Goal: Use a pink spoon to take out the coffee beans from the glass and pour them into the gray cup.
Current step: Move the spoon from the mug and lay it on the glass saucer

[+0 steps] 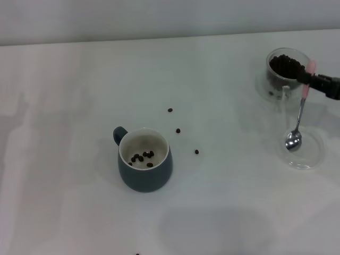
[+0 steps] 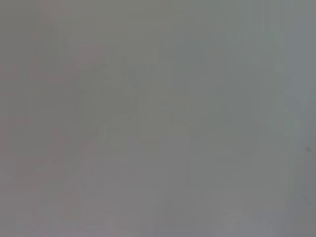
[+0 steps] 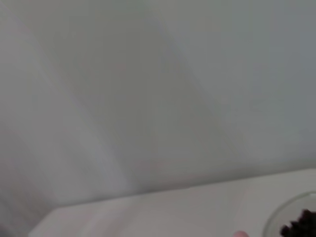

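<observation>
The gray cup (image 1: 144, 162) stands in the middle of the table with several coffee beans (image 1: 142, 157) in its cream inside. The glass (image 1: 286, 73), full of coffee beans (image 1: 284, 65), stands at the far right. My right gripper (image 1: 309, 77) comes in from the right edge, just beside the glass, and is shut on the pink handle of the pink spoon (image 1: 300, 114). The spoon hangs down with its silver bowl (image 1: 293, 141) empty, above a flat clear dish. In the right wrist view the glass rim and beans (image 3: 298, 228) show at the corner. The left gripper is out of view.
A flat clear round glass dish (image 1: 313, 156) lies in front of the glass, under the spoon's bowl. Three loose beans (image 1: 178, 130) lie on the white table to the right of and behind the gray cup. Another bean (image 1: 137, 254) lies at the front edge.
</observation>
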Motion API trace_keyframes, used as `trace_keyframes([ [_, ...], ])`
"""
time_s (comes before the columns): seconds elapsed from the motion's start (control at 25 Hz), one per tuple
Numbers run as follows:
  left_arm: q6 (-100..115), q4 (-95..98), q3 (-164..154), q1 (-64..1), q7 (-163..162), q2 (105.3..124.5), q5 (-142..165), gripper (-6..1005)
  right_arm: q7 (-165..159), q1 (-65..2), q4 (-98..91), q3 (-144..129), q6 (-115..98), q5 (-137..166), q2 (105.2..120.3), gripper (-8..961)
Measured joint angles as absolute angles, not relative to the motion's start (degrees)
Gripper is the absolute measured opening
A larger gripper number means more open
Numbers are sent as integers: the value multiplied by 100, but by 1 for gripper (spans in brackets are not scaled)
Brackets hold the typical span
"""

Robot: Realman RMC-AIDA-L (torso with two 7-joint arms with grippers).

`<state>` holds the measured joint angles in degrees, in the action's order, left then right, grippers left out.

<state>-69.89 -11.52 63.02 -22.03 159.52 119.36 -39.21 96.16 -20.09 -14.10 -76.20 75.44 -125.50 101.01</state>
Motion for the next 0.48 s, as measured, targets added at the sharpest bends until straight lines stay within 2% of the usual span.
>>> trace_keyframes([
  [0.48, -6961, -1151, 6302, -2185, 15957, 11936, -3921, 893, 9956, -1955, -1406, -7624, 7097, -12397, 10112, 295],
])
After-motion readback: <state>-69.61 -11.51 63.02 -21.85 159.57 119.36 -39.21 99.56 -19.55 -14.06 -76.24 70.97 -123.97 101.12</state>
